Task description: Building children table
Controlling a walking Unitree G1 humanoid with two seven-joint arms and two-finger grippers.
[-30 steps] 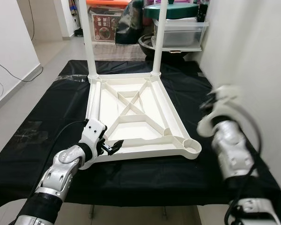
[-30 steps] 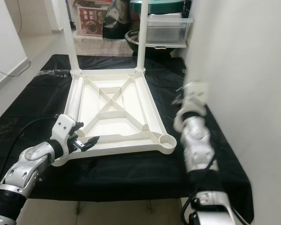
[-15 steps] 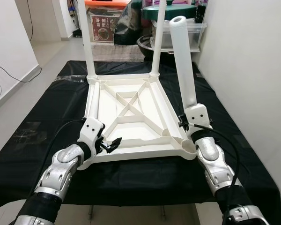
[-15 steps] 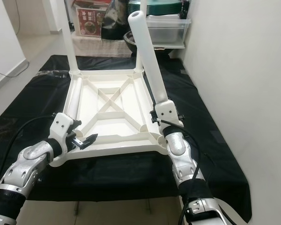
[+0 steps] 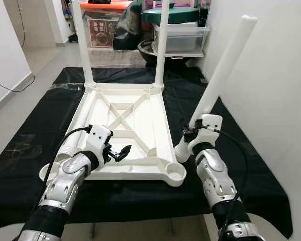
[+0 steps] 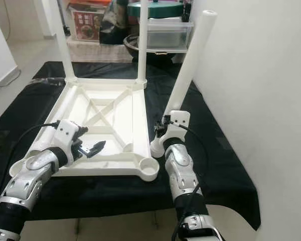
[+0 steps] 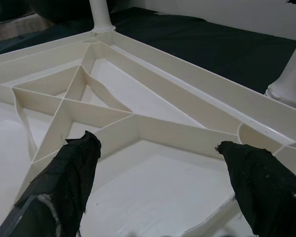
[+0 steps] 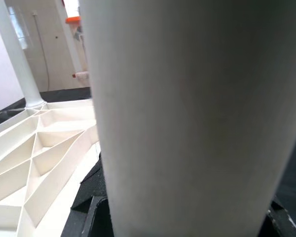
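White plastic tabletop [image 5: 121, 131] upside down on black cloth [image 5: 251, 165], two legs [image 5: 162, 47] upright at far corners, right gripper [image 5: 189, 134] clamped on tilted leg [image 5: 223, 70], left gripper [image 5: 121, 152] spread above near rib, storage clutter [image 5: 180, 30] beyond.

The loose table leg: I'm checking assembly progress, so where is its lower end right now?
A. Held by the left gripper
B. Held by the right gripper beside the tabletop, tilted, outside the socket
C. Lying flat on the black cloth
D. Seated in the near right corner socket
B: the right gripper holds the table leg tilted, its foot beside the empty corner socket.
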